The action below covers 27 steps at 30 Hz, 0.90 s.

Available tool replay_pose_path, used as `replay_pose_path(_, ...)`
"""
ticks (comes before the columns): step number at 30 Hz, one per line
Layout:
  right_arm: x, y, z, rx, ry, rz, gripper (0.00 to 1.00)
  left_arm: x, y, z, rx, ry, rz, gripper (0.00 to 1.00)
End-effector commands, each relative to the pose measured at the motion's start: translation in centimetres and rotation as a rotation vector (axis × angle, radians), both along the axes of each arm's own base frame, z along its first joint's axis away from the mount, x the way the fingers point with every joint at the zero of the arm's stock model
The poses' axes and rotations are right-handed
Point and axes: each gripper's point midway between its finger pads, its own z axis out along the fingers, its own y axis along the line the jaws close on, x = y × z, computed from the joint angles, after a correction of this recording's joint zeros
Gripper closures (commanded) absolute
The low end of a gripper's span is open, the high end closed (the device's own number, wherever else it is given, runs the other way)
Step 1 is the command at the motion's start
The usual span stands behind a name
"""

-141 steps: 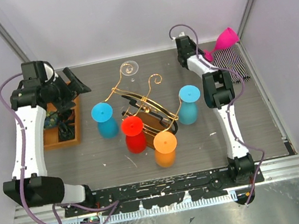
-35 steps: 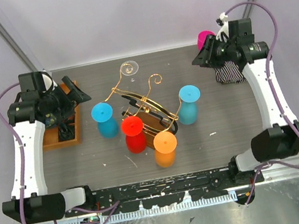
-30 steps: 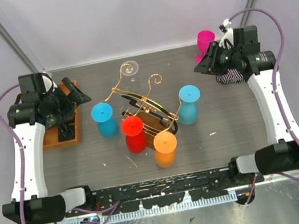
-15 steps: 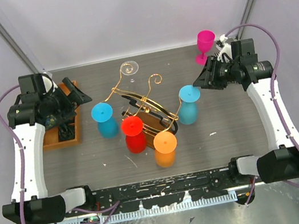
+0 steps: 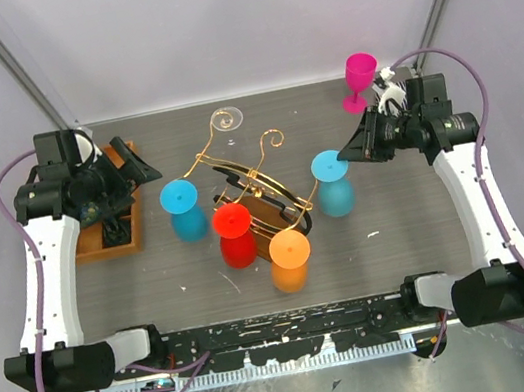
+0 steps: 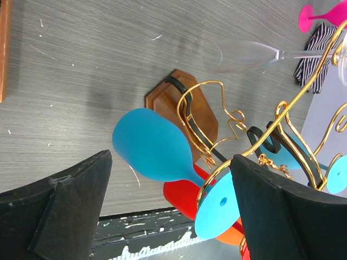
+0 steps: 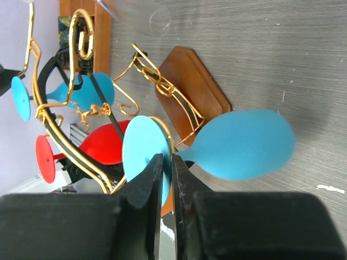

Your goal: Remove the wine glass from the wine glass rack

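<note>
The wine glass rack (image 5: 251,180), gold wire on a brown wooden base (image 7: 191,81), stands mid-table. Blue (image 5: 183,208), red (image 5: 234,233), orange (image 5: 289,258) and clear (image 5: 225,119) glasses hang from it upside down. A second blue wine glass (image 5: 334,185) hangs on its right side. My right gripper (image 5: 344,154) is shut on the rim of that glass's foot disc (image 7: 142,151), with the bowl (image 7: 238,143) just beyond the fingertips. My left gripper (image 5: 136,157) hovers wide open left of the rack, nothing between its fingers (image 6: 65,211).
A pink glass (image 5: 358,71) stands upright at the back right, beside a striped cloth (image 6: 312,60). An orange compartment tray (image 5: 112,232) lies at the left under the left arm. Enclosure walls close in the back and both sides.
My right gripper has left the pink glass standing at the back right, swung left and up to the rack, and closed on the right blue glass's foot. The left arm has stayed put.
</note>
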Motion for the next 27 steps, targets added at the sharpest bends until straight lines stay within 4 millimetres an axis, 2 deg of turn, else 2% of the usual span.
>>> replay_pose_path(1,-0.8,0.5,2.2,0.018,-0.089,0.037,0.89,-0.6,-0.2,0.0,-0.006,-0.005,-0.008,0.02)
replay_pose_path(5,-0.9,0.7,3.3,0.04,-0.105,0.032,0.99,-0.6,-0.2,-0.1,-0.012,-0.004,-0.006,0.02)
replay_pose_path(10,-1.5,1.7,5.1,0.129,-0.145,0.044,0.99,-0.6,-0.3,-0.2,-0.021,-0.002,-0.003,0.02)
replay_pose_path(15,-1.3,1.9,5.3,0.15,-0.18,0.049,0.99,-0.6,-0.5,-0.1,-0.035,-0.005,-0.006,0.02)
replay_pose_path(27,1.9,0.8,4.7,0.1,-0.246,-0.037,0.99,-0.9,-0.4,0.1,-0.025,-0.008,-0.011,0.02)
